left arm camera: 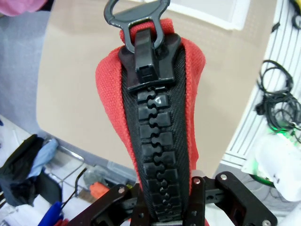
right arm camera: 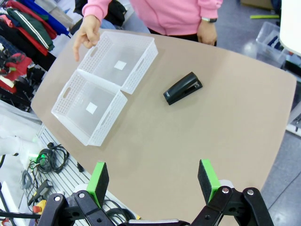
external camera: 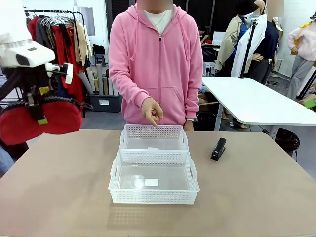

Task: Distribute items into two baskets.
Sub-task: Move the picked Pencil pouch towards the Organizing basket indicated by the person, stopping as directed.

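Table (external camera: 256, 197) first: the two baskets sit in the middle, near basket (external camera: 154, 196) touching the far basket (external camera: 154, 131). Your red pouch (external camera: 59, 123) hangs high off the left side, well apart from both. The left gripper (left arm camera: 165, 209) is clamped on it along the zipper ridge.

The person's hand (external camera: 152, 111) points down over the far basket, so I'd guess that's your target. Swing across and line the pouch's long side up with the basket's. Get low inside the rim before letting go, or a floppy end may snag the wall.

The stapler (external camera: 218, 148) lies on the table, right of the baskets. The right gripper (right arm camera: 153, 181) hovers wide open, holding nothing.

Hard to tell:
- The pouch's end runs off the front view's edge.
- How much fabric the jaws have got is hidden behind the pouch.
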`<state>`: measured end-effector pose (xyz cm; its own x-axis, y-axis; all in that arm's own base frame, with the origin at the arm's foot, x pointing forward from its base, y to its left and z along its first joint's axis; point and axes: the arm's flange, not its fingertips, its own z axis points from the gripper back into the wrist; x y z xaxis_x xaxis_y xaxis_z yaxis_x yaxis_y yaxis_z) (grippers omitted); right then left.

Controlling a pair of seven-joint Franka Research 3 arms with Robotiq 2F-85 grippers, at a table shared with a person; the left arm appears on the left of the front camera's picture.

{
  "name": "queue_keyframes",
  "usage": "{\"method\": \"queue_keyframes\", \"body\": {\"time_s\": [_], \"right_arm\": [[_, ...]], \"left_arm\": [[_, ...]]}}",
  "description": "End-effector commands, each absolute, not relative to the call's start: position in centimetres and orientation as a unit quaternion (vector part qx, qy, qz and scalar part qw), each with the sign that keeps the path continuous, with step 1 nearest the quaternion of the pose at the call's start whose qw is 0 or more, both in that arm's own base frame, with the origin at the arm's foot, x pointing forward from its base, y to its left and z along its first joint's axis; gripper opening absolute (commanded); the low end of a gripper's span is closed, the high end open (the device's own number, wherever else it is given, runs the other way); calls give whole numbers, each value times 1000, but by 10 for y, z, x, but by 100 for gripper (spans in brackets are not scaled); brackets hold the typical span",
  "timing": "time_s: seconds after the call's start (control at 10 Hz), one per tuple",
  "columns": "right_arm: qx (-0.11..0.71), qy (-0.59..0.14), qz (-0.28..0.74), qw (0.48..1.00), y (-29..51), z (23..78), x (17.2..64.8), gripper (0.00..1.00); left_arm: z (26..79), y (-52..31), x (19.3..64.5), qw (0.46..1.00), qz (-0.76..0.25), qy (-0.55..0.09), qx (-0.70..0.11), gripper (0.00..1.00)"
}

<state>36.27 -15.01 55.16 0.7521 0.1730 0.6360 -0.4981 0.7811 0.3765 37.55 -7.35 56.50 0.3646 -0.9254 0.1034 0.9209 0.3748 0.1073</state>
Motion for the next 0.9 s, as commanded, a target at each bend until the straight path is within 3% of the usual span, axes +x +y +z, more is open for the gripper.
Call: {"method": "queue_keyframes", "body": {"time_s": [0.0,0.4,0.8], "right_arm": [[273,-304,189,893,-149,553,364,100],[273,-304,189,893,-149,553,364,100],[273,-304,189,893,-149,553,364,100]], "left_arm": [[548,-71,342,804,-586,-97,-11,0],[515,-102,325,787,-609,-98,-23,0],[491,-127,347,771,-630,-80,-37,0]]}}
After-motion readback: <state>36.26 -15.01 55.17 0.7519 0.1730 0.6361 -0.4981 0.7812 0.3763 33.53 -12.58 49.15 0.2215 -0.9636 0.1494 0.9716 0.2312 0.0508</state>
